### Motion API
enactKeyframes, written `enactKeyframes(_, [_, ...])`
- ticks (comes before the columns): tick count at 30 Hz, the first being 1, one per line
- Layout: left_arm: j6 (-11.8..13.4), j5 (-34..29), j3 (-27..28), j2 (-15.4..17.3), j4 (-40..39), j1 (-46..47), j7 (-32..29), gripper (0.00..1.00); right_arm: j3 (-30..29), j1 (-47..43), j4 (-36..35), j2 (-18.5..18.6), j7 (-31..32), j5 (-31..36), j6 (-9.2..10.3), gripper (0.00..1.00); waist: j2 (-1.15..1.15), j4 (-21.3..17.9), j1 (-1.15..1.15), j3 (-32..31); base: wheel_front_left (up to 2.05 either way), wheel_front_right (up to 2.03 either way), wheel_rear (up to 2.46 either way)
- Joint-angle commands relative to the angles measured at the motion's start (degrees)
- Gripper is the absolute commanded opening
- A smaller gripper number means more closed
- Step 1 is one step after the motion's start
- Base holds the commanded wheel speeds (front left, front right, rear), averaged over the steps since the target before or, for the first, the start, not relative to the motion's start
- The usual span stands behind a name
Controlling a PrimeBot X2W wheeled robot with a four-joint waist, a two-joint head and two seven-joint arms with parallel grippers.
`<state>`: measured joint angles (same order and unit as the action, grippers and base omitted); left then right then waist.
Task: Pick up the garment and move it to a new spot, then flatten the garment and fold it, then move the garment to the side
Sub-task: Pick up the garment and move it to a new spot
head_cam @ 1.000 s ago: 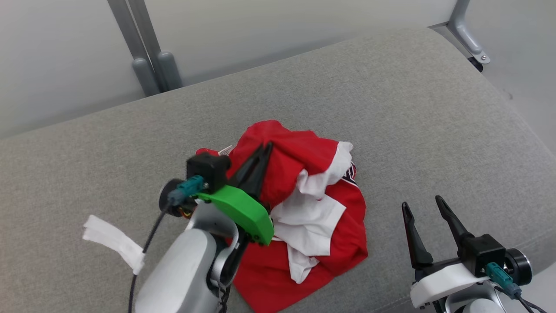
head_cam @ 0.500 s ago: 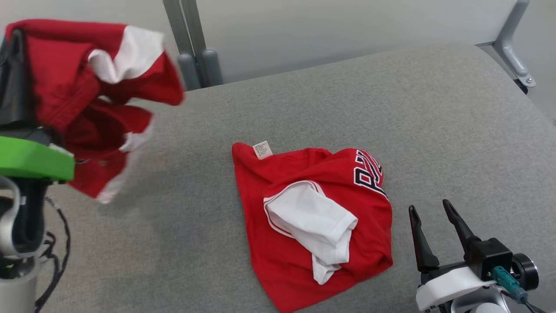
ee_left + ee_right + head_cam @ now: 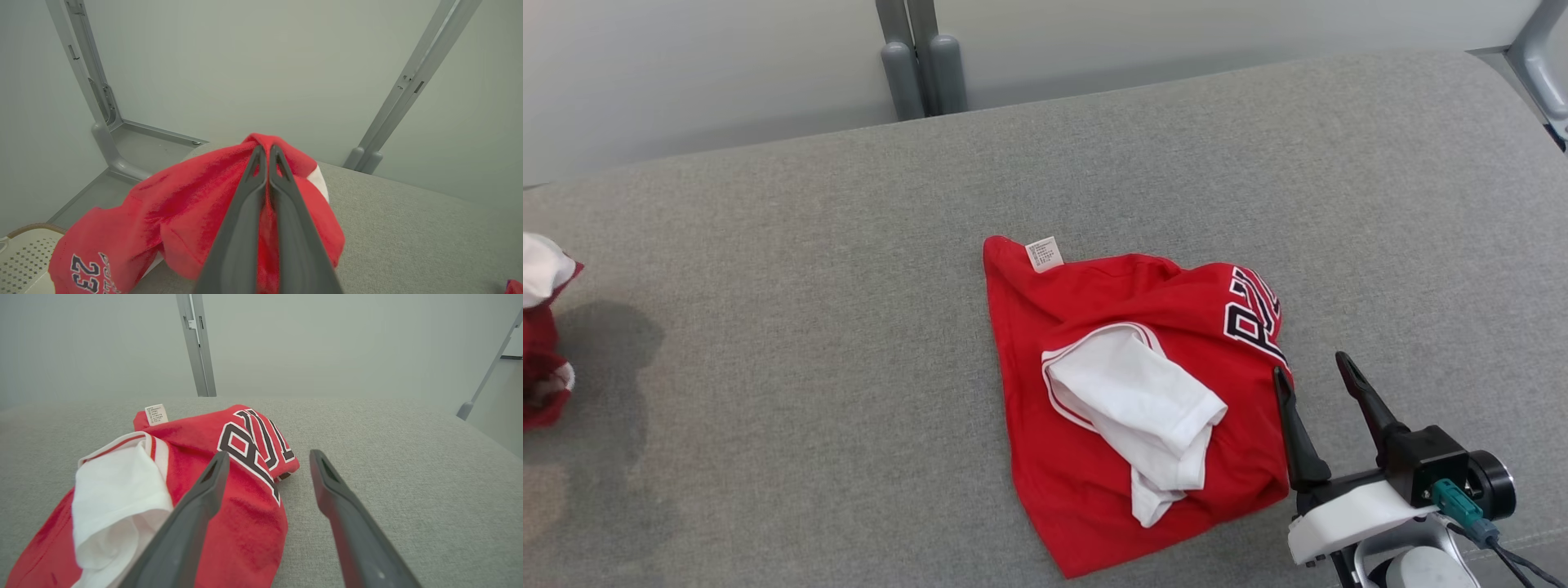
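— Red cloth, pinched between the left gripper's [image 3: 267, 153] 2 closed fingers?
— Yes, the garment [image 3: 192, 196] drapes round them, over the grey cushion's [image 3: 408, 228] end.
— And the right gripper [image 3: 1310, 365]?
— Spread wide, just beside another red shirt [image 3: 1094, 327] lying there, perhaps touching it.

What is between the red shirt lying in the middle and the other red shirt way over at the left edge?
Just bare grey cushion, seen in the head view, from the lying shirt across to the shirt at the left edge.
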<state>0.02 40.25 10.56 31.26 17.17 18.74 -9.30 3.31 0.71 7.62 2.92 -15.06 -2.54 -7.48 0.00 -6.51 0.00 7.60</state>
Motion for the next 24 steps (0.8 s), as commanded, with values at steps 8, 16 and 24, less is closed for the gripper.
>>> enactKeyframes(8, [-1.11, -0.51, -0.67, -2.6, 14.72, -3.82, 5.75, 1.0, -0.57, 0.39, 0.37, 0.05, -0.18, 0.11, -0.03, 1.0, 0.0, -0.89, 0.0, 1.45, 0.0, 0.0, 0.0])
enactKeyframes(16, [-0.66, -5.63, -2.77, -4.72, 13.28, -2.86, 18.89, 1.0, -1.45, -0.11, 0.15, 0.03, -0.18, -0.03, -0.03, 1.0, 0.0, 0.16, 0.0, 0.44, 0.0, 0.0, 0.0])
enactKeyframes(24, [-5.01, -6.73, -7.59, -11.15, -4.53, -10.01, 23.92, 1.0, -1.57, -0.28, -1.86, 0.02, -0.18, 0.15, -0.03, 1.0, 0.0, 0.43, 0.0, -2.33, 0.0, 0.0, 0.0])
